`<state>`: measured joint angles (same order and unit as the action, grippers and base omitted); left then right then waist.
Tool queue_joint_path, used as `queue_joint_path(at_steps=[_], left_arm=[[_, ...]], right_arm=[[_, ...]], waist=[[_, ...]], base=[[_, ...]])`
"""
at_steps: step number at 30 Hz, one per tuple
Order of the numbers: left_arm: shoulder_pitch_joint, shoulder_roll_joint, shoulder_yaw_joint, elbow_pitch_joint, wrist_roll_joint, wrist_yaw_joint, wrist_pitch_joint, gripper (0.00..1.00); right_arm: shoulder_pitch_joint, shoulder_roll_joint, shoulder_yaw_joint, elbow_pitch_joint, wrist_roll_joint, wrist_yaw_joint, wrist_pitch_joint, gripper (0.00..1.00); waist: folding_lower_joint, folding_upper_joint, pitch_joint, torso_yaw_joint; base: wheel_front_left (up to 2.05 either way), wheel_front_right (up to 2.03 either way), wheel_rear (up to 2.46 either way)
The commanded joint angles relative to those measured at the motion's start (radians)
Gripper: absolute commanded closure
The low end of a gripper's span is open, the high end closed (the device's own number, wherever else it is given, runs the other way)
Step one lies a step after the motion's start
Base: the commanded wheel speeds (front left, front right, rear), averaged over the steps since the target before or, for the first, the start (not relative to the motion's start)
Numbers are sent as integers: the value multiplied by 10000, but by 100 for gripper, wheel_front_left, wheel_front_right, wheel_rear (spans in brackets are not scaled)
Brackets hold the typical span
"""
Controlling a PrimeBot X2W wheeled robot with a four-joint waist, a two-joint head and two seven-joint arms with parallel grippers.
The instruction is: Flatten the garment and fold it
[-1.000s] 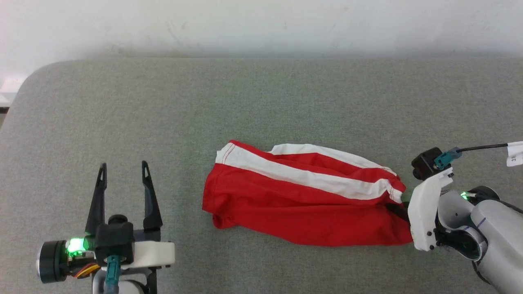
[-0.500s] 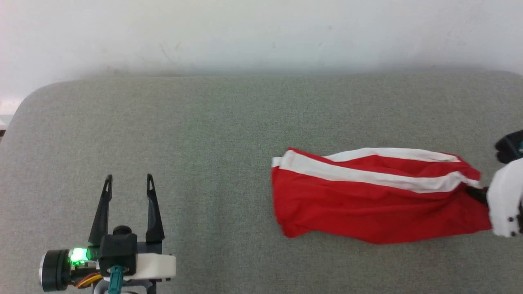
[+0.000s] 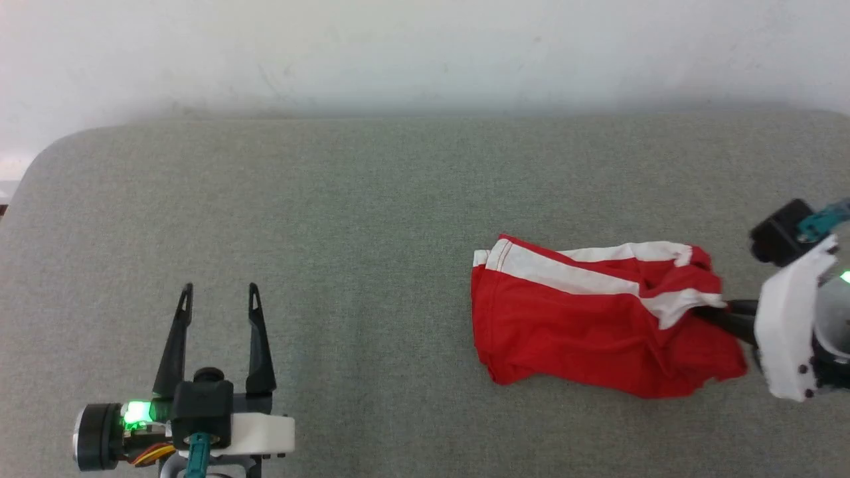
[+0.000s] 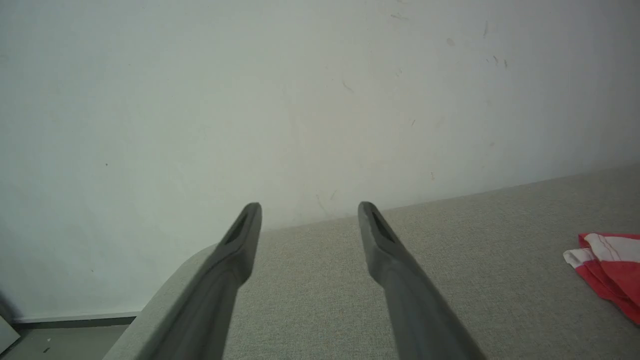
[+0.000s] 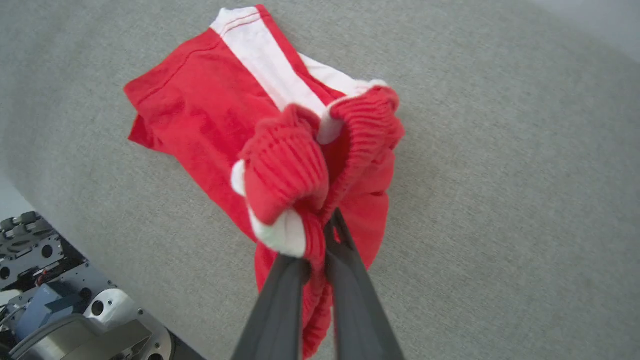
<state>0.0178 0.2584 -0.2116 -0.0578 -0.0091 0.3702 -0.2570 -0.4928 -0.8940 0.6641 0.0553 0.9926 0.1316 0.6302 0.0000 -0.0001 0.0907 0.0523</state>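
Pinching the ribbed waistband (image 5: 285,165), your right gripper (image 5: 322,235) clamps the garment (image 3: 584,332), bunched at the right of the grey surface (image 3: 332,232); your left gripper (image 3: 219,295) stands spread, near left. Soft, light, floppy cloth: take a hem corner (image 3: 488,255) next.

Bright even light, soft shadows, no glare — wrist views bowed, near parts blurry

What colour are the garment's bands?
White bands on the bright-red garment; the right wrist view shows it best.
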Motion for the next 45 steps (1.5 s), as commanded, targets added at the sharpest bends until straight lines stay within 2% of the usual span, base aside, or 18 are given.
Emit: queue_joint_path(at_steps=[1,2,5,8,9,12,17,22,28,29,30,31,37,40,45], left_arm=[[-116,-63,-76,-28,77,-65,-47,0],[-116,-63,-76,-28,77,-65,-47,0],[-391,-159,-220,-35,97,-94,-47,0],[-603,-225,-314,-31,107,-101,-47,0],[-603,-225,-314,-31,107,-101,-47,0],[-794,-291,-410,-16,110,-109,-47,0],[-1082,-404,-573,11,106,-120,-47,0],[-1259,-494,-674,57,90,-99,-47,0],[-1228,-514,-694,124,76,-15,-47,0],[-1203,-500,-685,154,69,-7,-47,0],[-1169,-478,-668,187,63,1,-47,0],[-1131,-450,-653,225,56,2,-47,0],[-847,-267,-477,529,25,72,-47,0],[-770,-204,-382,596,-18,70,-47,0],[-707,-106,-223,601,-68,12,-47,0]], right_arm=[[-150,275,-5,-487,12,-9,208,100],[-150,275,-5,-487,12,-9,208,100],[-669,983,-52,-951,-172,-9,514,100],[-1220,1668,134,-739,-571,-9,662,100],[-1220,1668,134,-739,-571,-9,662,100],[-1743,2406,347,-41,-872,-9,703,100],[-2218,3257,1022,1227,-1192,-9,748,100],[-2245,3731,1854,2420,-1330,-9,608,100],[-2206,3868,2812,3187,-1375,-9,102,100],[-2249,3846,2916,3167,-1378,-9,-86,92],[-2302,3806,3014,3093,-1385,-9,-304,55],[-2349,3753,3072,2977,-1347,-9,-535,0],[-2711,3125,2885,1802,-1527,-9,-2513,0],[-2815,2794,2452,1282,-2067,-9,-3983,0],[-2455,2728,775,1466,-3106,-9,-6326,0]], waist=[[0,1,172,155],[0,1,172,155],[0,1,534,410],[0,1,810,591],[0,1,810,591],[0,1,1033,776],[0,1,1339,1078],[0,1,1532,1247],[0,1,1456,1154],[0,1,1395,1105],[0,1,1313,1043],[0,1,1228,981],[0,1,591,465],[0,1,359,191],[0,1,88,-174]], base=[[0,0,0],[0,0,0],[0,0,0],[0,0,0],[0,0,0],[0,0,0],[0,0,0],[0,0,0],[0,0,0],[0,0,0],[0,0,0],[0,0,0],[0,0,0],[0,0,0],[0,0,0]])
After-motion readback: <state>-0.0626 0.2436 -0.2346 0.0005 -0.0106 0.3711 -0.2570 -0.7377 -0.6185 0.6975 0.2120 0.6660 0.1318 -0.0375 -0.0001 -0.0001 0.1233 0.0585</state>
